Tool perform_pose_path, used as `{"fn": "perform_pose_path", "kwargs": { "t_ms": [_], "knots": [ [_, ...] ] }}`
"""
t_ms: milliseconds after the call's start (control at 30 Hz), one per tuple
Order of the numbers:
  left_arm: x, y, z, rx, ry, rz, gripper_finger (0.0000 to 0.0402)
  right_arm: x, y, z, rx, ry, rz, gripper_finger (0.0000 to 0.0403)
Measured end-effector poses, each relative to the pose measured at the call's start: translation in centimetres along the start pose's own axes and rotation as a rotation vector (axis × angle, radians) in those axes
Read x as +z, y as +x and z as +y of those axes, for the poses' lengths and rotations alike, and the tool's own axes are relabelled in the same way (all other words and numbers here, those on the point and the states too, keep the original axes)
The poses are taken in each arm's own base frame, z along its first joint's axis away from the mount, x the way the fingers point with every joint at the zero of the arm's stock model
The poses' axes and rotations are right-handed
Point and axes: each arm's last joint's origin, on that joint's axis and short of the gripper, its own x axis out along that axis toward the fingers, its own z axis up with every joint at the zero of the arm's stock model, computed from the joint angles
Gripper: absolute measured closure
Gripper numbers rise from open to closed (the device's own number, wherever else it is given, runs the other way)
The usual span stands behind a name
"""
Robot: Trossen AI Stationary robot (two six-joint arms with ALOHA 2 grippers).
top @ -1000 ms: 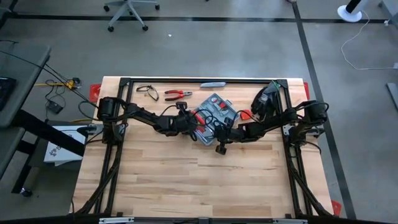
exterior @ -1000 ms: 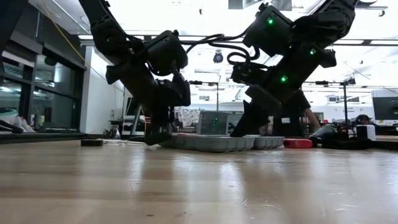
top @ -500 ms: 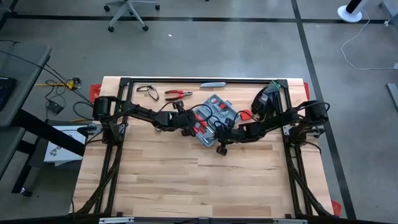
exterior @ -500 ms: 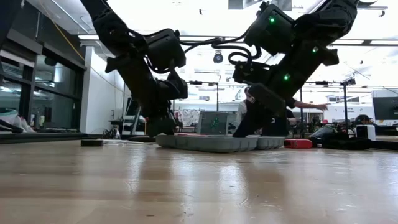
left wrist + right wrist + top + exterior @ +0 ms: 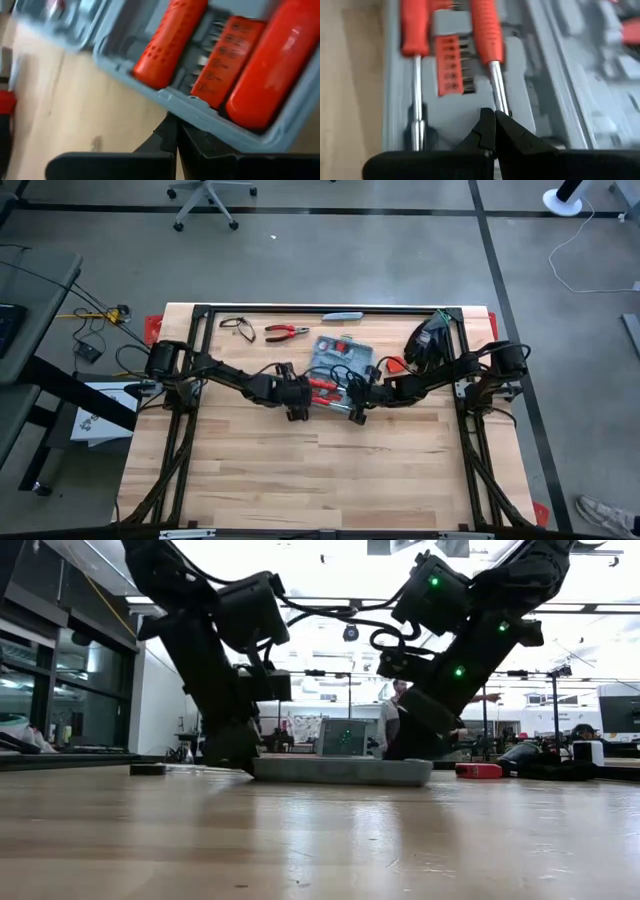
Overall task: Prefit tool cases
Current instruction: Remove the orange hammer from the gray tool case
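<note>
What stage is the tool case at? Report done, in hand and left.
Done: the tool case lies open and flat on the table, with red-handled screwdrivers and a red bit holder seated in its slots.
In hand: the left gripper and right gripper, both shut, sit at the case, the left at its left side and the right over its tools.
Left: red pliers lie loose beyond the case.

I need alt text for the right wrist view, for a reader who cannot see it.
The shut right gripper hovers over an open grey tool case holding two red-handled screwdrivers and a red bit holder. The case lies on a wooden table.
</note>
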Motion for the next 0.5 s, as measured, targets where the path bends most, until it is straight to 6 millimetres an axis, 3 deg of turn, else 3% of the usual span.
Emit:
{"fn": "perform_pose_path", "kwargs": {
  "t_ms": [267, 500],
  "knots": [
    [0.5, -3.0, -0.3, -0.117, 0.028, -0.064, 0.0402, 0.1, 0.1, -0.4, -0.004, 0.012, 0.003, 0.0403],
    [2.4, -5.4, 1.4, -0.095, 0.028, -0.236, 0.0401, 0.3, 0.1, -0.5, -0.017, 0.019, -0.012, 0.0403]
  ]
}}
